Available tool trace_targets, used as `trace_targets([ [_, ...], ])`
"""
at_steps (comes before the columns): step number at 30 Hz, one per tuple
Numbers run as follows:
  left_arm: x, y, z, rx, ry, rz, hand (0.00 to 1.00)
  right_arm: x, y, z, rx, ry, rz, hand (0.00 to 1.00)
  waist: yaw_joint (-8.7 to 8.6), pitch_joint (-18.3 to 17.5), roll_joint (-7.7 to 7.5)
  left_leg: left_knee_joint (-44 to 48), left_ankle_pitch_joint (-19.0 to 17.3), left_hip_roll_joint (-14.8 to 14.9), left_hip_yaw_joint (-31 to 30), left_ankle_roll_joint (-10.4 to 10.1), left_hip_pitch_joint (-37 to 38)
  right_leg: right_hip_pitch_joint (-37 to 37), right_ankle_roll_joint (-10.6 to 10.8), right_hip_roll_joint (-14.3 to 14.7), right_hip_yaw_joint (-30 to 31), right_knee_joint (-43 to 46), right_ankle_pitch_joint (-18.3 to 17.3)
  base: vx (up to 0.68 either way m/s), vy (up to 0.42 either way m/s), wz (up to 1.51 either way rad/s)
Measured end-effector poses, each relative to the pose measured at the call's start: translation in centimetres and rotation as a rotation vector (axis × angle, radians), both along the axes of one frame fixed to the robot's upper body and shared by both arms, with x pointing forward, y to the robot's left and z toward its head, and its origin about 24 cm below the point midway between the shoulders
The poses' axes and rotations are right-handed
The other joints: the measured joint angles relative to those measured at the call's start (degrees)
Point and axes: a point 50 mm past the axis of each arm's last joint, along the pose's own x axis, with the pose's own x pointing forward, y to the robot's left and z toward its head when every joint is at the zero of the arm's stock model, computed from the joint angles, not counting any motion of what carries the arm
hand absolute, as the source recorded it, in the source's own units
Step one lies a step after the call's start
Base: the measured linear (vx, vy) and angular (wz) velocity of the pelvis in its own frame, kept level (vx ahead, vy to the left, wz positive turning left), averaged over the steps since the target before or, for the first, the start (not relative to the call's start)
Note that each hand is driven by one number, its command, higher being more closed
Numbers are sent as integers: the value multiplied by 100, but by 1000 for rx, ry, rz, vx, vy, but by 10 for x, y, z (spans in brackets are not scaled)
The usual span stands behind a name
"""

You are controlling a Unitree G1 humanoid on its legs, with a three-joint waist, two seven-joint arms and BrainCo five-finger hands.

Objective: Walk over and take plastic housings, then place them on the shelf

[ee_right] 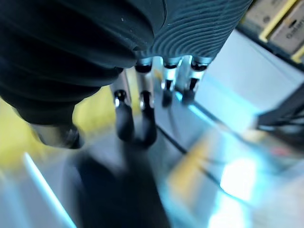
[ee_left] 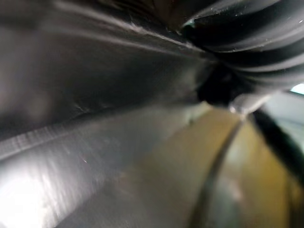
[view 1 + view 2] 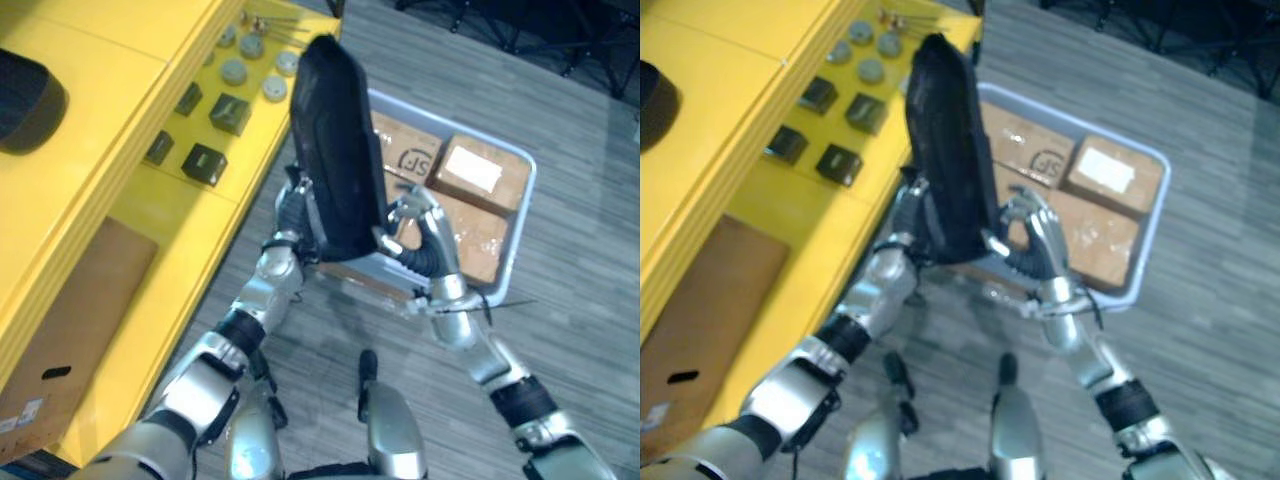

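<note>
The left hand is holding a black plastic housing (image 3: 335,150) upright, above the near edge of a grey bin (image 3: 522,215) carrying cardboard boxes (image 3: 478,172), beside the yellow shelf (image 3: 140,90). The right hand (image 3: 425,225) is opening its loosely bent fingers beside its lower side, not wrapping it. The left hand (image 3: 293,205) is holding the opposite side, its fingers hidden, so its grip cannot be told.

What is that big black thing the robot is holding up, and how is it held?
A long black plastic housing, smooth and slightly glossy, a curved shell with a rounded top. It stands almost upright in the air, held by the left hand on one side, with the right hand open near the other edge. Beyond it sits a grey bin; the yellow shelf is beside it.
</note>
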Motion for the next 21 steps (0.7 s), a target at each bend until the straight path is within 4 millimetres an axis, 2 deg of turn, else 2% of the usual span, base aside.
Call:
trace_targets([
  [2,-6,4,-7,65,-16,95,100,-15,-7,21,184,-121,95,0,-5,-133,-48,-2,-11,-13,-4,-7,166,211,5,-3,-53,-79,4,88,-3,5],
  [3,-10,10,-11,92,-24,161,100,-21,-15,27,250,-162,125,0,-7,-369,-64,-6,-27,-17,-16,-16,171,244,6,-3,-84,-138,4,101,-7,6],
  [6,-14,21,-7,149,-79,306,100,-22,-30,33,352,-168,206,0,3,-666,-43,-15,-48,-24,-15,-39,370,528,10,1,-115,-293,2,52,-3,2],
  [9,-18,28,12,144,-185,413,100,-21,-42,34,398,-147,262,0,-5,-900,119,-50,-56,-18,5,-38,392,541,30,8,-103,-330,12,-33,8,-4],
  [12,-23,33,22,161,-255,475,100,-20,-56,28,430,-108,201,0,-2,-1081,266,-55,-57,-21,61,-37,445,613,52,8,-92,-451,46,-51,26,-7],
  [14,-28,39,24,130,-282,493,100,-18,-66,22,456,-51,149,0,-14,-1240,349,-55,-57,-18,100,-37,448,613,44,9,-65,-496,84,-21,20,-12],
  [17,-42,49,36,58,-366,513,100,-21,-85,-1,485,84,34,0,-19,-1302,424,-58,-57,-15,108,-37,528,641,37,9,-28,-502,86,-21,11,-6],
  [19,-61,55,45,5,-454,493,100,-26,-97,-30,531,238,-38,0,-22,-1378,450,-60,-57,-16,108,-37,526,637,13,9,-20,-533,70,0,0,0],
  [21,-75,59,46,-13,-501,466,100,-32,-103,-55,591,357,-76,0,-23,-1460,451,-61,-58,-19,110,-38,525,637,12,9,2,-548,70,0,0,0],
])
